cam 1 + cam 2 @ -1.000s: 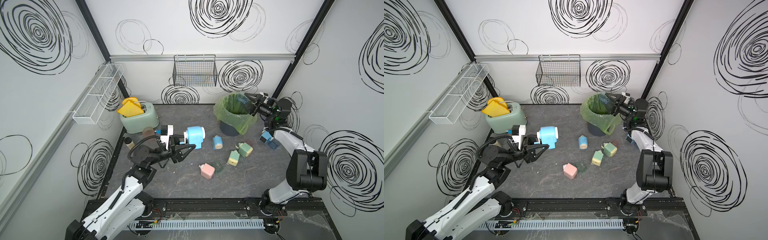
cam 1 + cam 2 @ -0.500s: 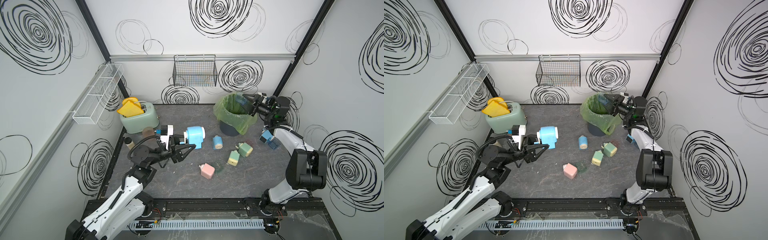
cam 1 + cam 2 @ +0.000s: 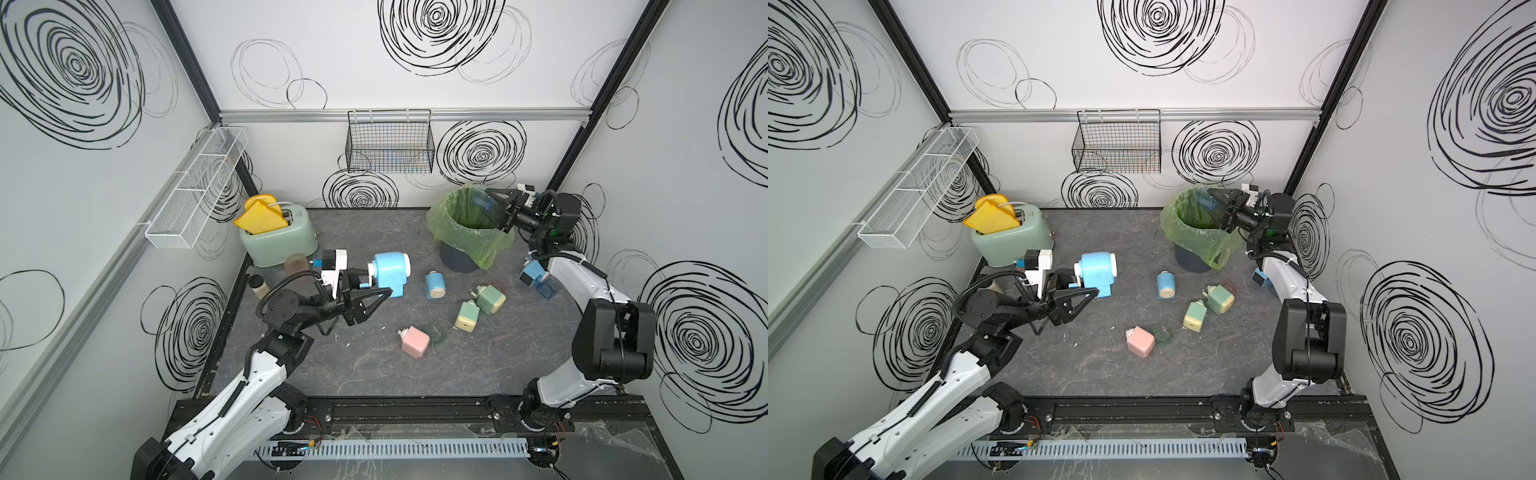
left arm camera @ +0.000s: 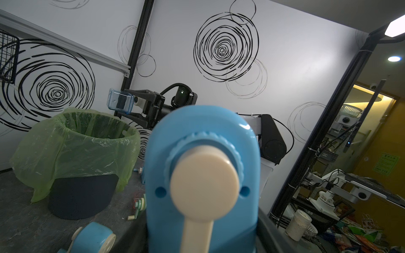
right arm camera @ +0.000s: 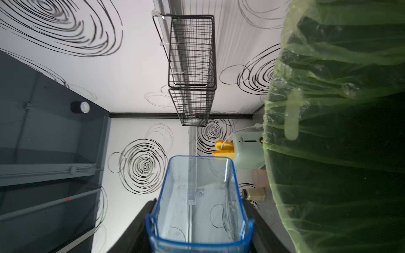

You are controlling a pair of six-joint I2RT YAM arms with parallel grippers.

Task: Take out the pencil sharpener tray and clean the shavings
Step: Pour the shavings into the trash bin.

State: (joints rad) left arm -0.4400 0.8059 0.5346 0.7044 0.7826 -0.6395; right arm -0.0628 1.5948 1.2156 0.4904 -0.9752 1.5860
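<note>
My right gripper (image 3: 493, 204) (image 3: 1217, 203) (image 5: 199, 237) is shut on the clear blue pencil sharpener tray (image 3: 483, 200) (image 3: 1205, 196) (image 4: 120, 103) (image 5: 197, 197). It holds the tray on its side above the rim of the green-bagged bin (image 3: 469, 232) (image 4: 72, 140). The tray looks almost bare; a few tan flecks of shavings (image 5: 231, 205) cling to one inner wall. My left gripper (image 3: 376, 286) (image 3: 1084, 289) is shut on the large blue pencil sharpener (image 3: 390, 272) (image 3: 1098, 270) (image 4: 201, 166) near the table's left side; its cream crank faces the left wrist camera.
Several small sharpeners lie mid-table: blue (image 3: 434, 284), green (image 3: 491, 297), pale green (image 3: 466, 316) and pink (image 3: 414, 341), the pink one beside a dark clear tray (image 3: 436, 332). Another blue sharpener (image 3: 538, 279) sits under the right arm. A toaster (image 3: 282, 239) stands back left, below a wall-hung wire basket (image 3: 390, 143).
The right gripper with the tray has barely moved and is still over the bin. The left arm and the sharpener have not moved.
</note>
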